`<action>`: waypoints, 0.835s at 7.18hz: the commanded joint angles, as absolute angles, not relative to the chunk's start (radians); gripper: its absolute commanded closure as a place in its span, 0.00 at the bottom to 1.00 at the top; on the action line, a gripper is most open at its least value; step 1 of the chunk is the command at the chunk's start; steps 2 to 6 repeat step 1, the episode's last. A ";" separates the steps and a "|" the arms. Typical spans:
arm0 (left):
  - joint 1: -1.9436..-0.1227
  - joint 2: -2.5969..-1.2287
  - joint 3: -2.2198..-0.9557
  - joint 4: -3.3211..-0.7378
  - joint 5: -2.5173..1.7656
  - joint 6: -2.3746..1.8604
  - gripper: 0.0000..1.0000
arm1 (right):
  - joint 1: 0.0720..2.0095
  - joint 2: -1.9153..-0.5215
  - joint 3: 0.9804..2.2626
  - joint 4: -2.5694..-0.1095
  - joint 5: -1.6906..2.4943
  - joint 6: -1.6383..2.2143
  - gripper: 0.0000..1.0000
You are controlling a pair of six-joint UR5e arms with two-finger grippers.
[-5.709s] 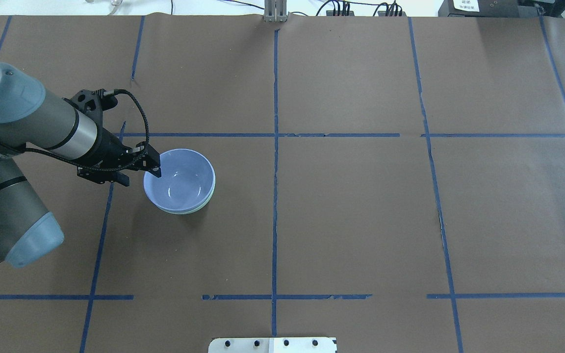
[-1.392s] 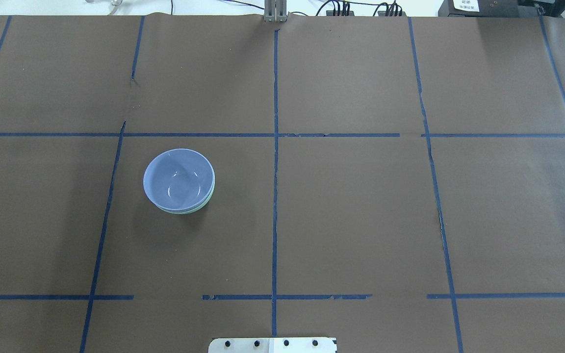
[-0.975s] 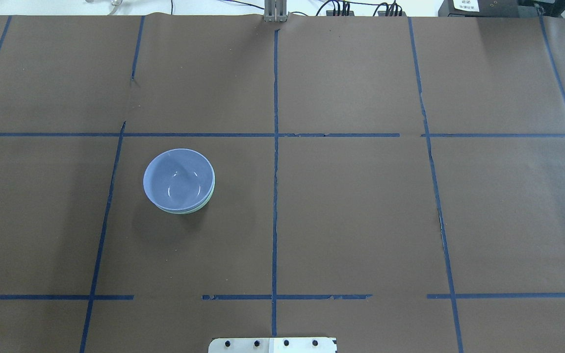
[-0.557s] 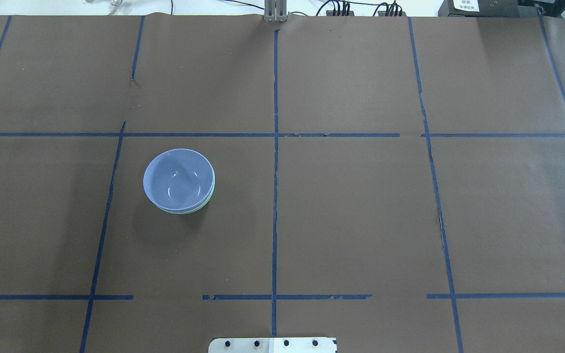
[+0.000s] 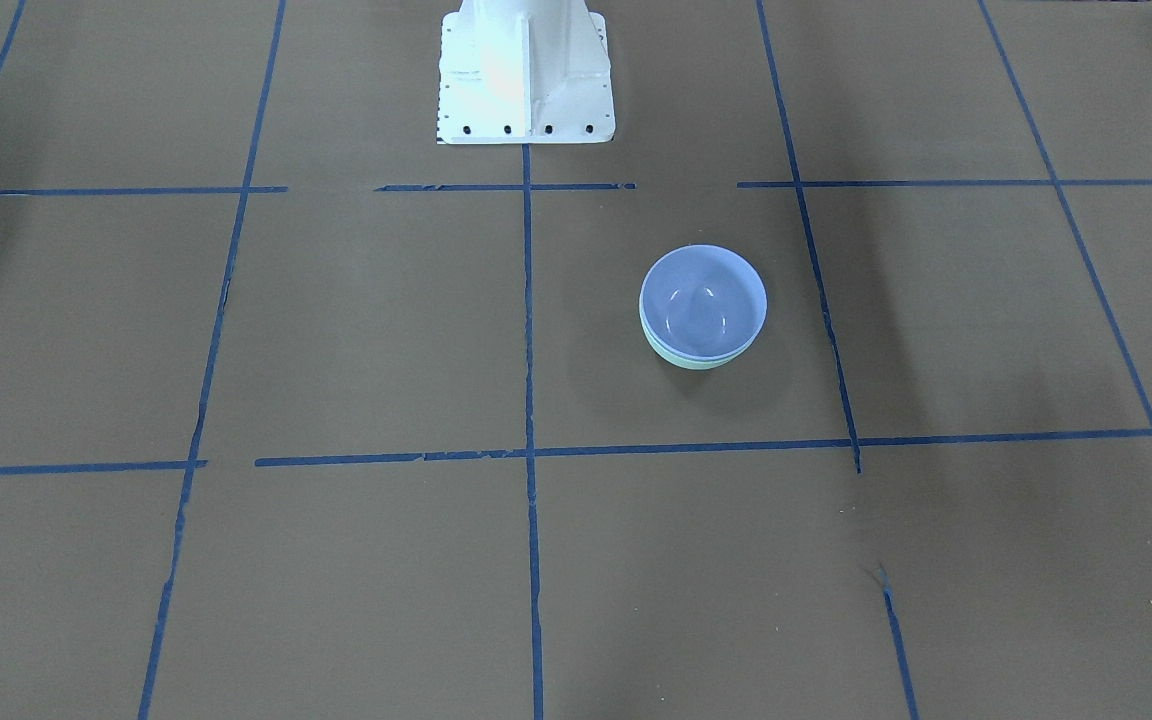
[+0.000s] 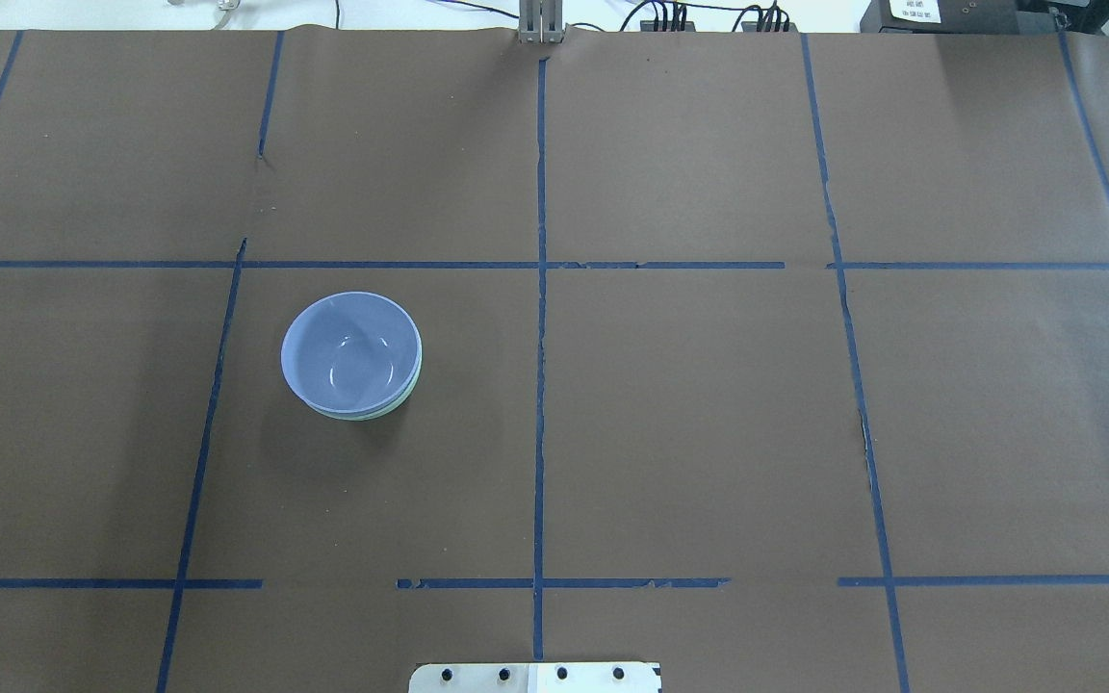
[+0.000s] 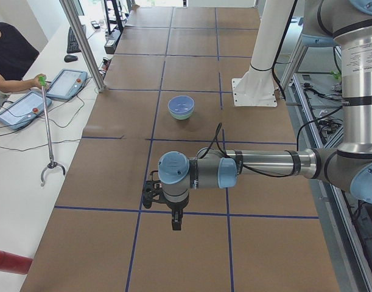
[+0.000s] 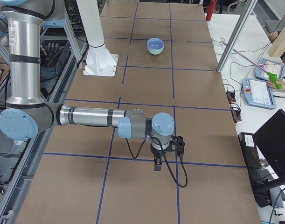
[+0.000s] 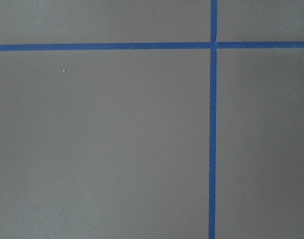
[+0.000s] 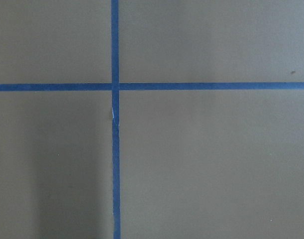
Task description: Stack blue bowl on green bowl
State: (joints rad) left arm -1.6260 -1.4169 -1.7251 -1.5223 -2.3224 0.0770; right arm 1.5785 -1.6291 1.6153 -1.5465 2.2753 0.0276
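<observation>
The blue bowl [image 6: 350, 351] sits nested inside the green bowl [image 6: 402, 397], of which only a thin rim shows below it. The stack stands on the table's left half, and also shows in the front-facing view as blue bowl [image 5: 703, 300] over green bowl [image 5: 701, 361]. Both arms are pulled back from it. The left gripper [image 7: 175, 222] hangs over the table far from the bowls [image 7: 181, 106]; I cannot tell if it is open. The right gripper [image 8: 157, 164] hangs at the other end; I cannot tell its state either. Both wrist views show only brown paper and blue tape.
Brown paper with blue tape grid lines [image 6: 540, 289] covers the table. The robot's white base plate [image 5: 526, 70] stands at the near-robot edge. Operators, tablets [image 7: 67, 84] and a grabber stick [image 7: 47, 131] are at the far side bench.
The left arm, which had its gripper at the blue bowl's rim 5.7 s ago, has left the overhead view. The stacked bowls have not moved in the last frames.
</observation>
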 commanded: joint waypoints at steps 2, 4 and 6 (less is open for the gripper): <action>-1.626 -1.416 -1.726 -1.525 -2.322 0.078 0.00 | 1.578 -1.629 1.615 -1.546 2.276 0.028 0.00; -1.626 -1.416 -1.726 -1.525 -2.322 0.078 0.00 | 1.578 -1.629 1.615 -1.546 2.276 0.028 0.00; -1.626 -1.416 -1.726 -1.525 -2.322 0.078 0.00 | 1.578 -1.629 1.615 -1.546 2.276 0.028 0.00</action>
